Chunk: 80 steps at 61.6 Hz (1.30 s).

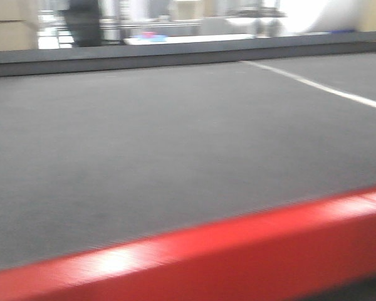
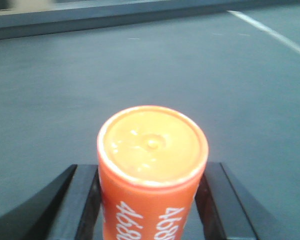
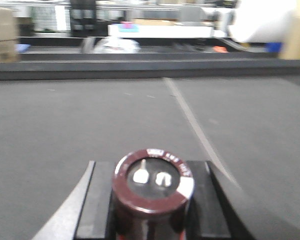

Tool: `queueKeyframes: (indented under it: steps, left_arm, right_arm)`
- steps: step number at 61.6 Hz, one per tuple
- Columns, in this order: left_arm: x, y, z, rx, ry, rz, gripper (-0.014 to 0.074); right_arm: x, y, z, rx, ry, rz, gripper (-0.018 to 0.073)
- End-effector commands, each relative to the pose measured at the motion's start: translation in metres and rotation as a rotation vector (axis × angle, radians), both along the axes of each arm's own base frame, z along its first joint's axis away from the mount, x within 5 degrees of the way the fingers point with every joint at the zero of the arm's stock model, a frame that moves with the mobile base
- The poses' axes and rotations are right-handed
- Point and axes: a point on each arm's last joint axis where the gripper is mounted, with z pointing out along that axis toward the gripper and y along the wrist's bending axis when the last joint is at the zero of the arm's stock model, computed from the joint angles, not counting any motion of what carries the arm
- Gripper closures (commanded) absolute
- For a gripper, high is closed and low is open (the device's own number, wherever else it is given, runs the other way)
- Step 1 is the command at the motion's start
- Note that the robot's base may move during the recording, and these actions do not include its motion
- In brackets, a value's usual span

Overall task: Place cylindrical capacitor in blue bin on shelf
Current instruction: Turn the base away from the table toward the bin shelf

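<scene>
In the right wrist view my right gripper (image 3: 151, 210) is shut on the cylindrical capacitor (image 3: 153, 186), a dark maroon cylinder with a black top and two silver terminals, held upright between the black fingers (image 3: 97, 200). In the left wrist view my left gripper (image 2: 151, 205) is shut on an orange cylinder (image 2: 152, 170) with a yellow top and white digits on its side. Both are held over a grey table top. The shelf and the blue bin are out of view. Neither gripper shows in the front view.
A grey table top (image 1: 175, 144) with a white line (image 1: 319, 86) spreads ahead, blurred. A red band (image 1: 238, 251) crosses the bottom of the front view. A dark low ledge (image 3: 140, 70) runs across the far side, with blurred tables and boxes behind it.
</scene>
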Motion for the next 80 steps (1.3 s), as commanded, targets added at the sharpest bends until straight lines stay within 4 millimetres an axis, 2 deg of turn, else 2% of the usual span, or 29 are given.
queueKeyframes:
  steps: [1,80]
  left_arm:
    - [-0.0013,-0.0005,0.0022,-0.010,-0.025,-0.005,0.0707]
    - [-0.0013,-0.0005,0.0022,-0.010,-0.025,-0.005,0.0707]
  right_arm:
    - [-0.0015,-0.0006,0.0036,-0.001,-0.037,-0.002,0.0722]
    - [-0.0015,-0.0006,0.0036,-0.001,-0.037,-0.002,0.0722]
